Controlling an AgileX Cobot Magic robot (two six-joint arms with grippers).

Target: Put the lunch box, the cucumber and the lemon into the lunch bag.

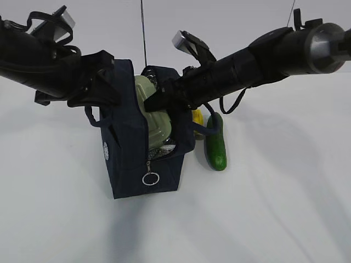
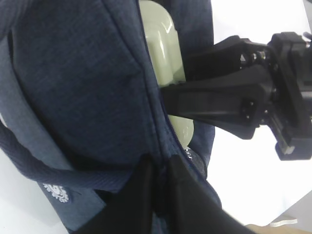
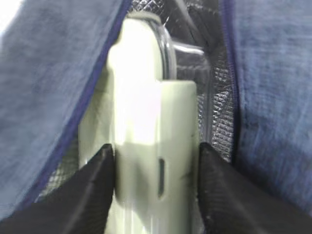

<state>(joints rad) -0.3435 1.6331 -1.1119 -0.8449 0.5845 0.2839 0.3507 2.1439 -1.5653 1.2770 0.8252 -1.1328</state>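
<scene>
The navy lunch bag (image 1: pixel 126 148) stands open in the middle of the table, its ring pull hanging at the front. My left gripper (image 2: pixel 161 168) is shut on the bag's left rim by the zipper edge and holds it open. My right gripper (image 3: pixel 156 161) is shut on the sage-green lid of the lunch box (image 3: pixel 146 122), which stands on edge partly inside the bag's opening (image 1: pixel 156 112). The lunch box also shows in the left wrist view (image 2: pixel 163 53). The cucumber (image 1: pixel 215 145) lies on the table right of the bag. The lemon (image 1: pixel 197 116) sits just behind it, partly hidden.
The bag's silver lining (image 3: pixel 219 112) shows around the box. A bag handle (image 1: pixel 211 129) loops over the cucumber's upper end. White tabletop (image 1: pixel 274 208) lies all around.
</scene>
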